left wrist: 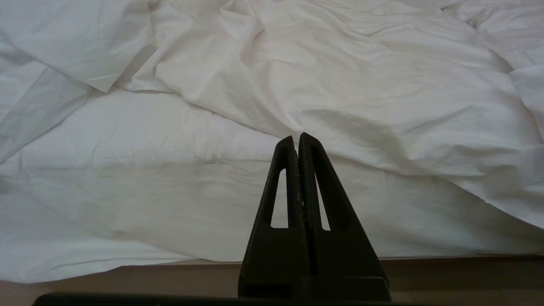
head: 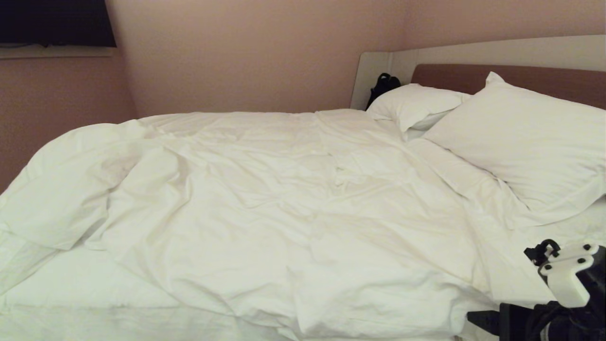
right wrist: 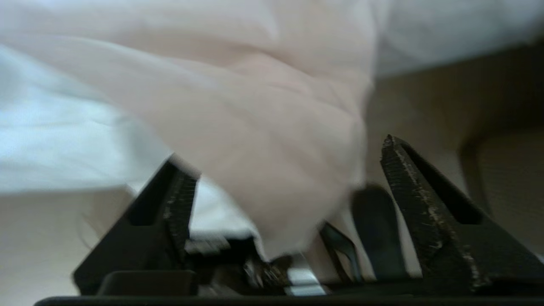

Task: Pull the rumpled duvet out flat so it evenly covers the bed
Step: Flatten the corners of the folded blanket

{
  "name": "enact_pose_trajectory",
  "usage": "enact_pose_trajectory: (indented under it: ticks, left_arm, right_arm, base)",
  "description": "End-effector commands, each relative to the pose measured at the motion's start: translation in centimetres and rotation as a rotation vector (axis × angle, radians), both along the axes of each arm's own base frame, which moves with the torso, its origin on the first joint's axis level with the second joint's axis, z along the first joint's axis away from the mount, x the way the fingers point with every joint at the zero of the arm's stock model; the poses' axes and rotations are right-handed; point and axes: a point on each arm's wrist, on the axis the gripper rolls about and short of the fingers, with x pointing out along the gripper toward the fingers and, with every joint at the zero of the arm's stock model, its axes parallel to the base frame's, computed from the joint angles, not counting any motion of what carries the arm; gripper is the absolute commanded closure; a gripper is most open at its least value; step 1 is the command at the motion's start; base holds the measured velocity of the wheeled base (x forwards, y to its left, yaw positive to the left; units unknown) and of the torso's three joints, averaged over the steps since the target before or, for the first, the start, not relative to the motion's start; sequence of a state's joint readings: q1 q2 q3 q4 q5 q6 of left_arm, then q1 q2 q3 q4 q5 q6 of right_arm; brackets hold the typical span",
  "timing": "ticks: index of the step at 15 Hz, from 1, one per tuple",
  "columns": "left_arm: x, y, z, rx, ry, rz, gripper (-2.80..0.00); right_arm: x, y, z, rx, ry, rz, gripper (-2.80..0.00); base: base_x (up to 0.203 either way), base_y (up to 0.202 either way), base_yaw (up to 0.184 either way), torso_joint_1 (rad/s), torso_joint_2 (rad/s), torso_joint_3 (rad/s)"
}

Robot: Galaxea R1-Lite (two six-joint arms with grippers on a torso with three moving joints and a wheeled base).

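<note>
The white duvet [head: 284,199] lies wrinkled across the bed [head: 71,293]. Its near left part is folded back, baring the fitted sheet. My right arm [head: 563,274] is at the bed's near right corner. In the right wrist view my right gripper [right wrist: 284,155] is open, and a hanging fold of the duvet [right wrist: 263,127] droops loose between the spread fingers. My left gripper [left wrist: 296,138] is shut on nothing. It hangs in front of the bed's near side, facing the sheet [left wrist: 148,191] and the duvet's edge [left wrist: 361,85].
Two white pillows [head: 516,142] [head: 416,106] rest against the brown headboard [head: 450,76] at the right. A black object [head: 382,85] sits by the headboard's far corner. Pink walls close in behind and on the left. The beige bed base [left wrist: 127,276] runs below the sheet.
</note>
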State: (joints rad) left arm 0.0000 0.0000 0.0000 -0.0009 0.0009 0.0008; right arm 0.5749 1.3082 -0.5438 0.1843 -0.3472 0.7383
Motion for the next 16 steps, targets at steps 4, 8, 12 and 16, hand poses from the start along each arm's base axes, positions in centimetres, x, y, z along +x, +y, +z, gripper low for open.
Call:
enact_pose_trajectory:
  ticks: [4,8,12,16]
  left_arm:
    - [0.0,0.0,0.0,0.0,0.0,0.001,0.0]
    - [0.0,0.0,-0.01,0.0,0.001,0.001,0.0]
    - [0.0,0.0,0.01,-0.001,-0.001,0.001,0.0]
    - [0.0,0.0,0.01,0.001,-0.001,0.001,0.0]
  right_arm:
    - [-1.21,-0.63,-0.93,-0.033,0.129,0.021,-2.8]
    - [-1.66,-0.92,-0.64,-0.018,0.108,0.023,-2.8]
    - [-1.77,-0.95,-0.54,-0.014,0.106,0.032,0.0]
    - [-1.74,-0.83,-0.62,0.011,0.126,0.056,0.0]
  base:
    - [0.0,0.0,0.0,0.0,0.0,0.0]
    - [0.0,0.0,0.0,0.0,0.0,0.0]
    - [0.0,0.0,0.0,0.0,0.0,0.0]
    - [0.0,0.0,0.0,0.0,0.0,0.0]
